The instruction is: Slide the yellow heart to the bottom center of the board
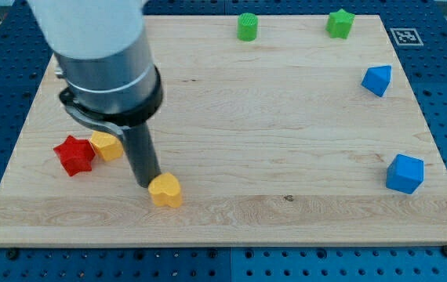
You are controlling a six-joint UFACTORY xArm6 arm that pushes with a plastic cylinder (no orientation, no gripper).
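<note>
The yellow heart [165,190] lies on the wooden board [286,117], left of centre and near the view's bottom edge. My tip [145,184] stands just to the left of the heart, touching or nearly touching it. The wide grey arm body above the rod hides part of the board's upper left.
A red star block [74,155] and a second yellow block [107,146] sit together left of my tip. A green cylinder [248,27] and a green star [339,23] are at the view's top. A blue wedge-like block [376,80] and a blue cube [405,173] are at the right.
</note>
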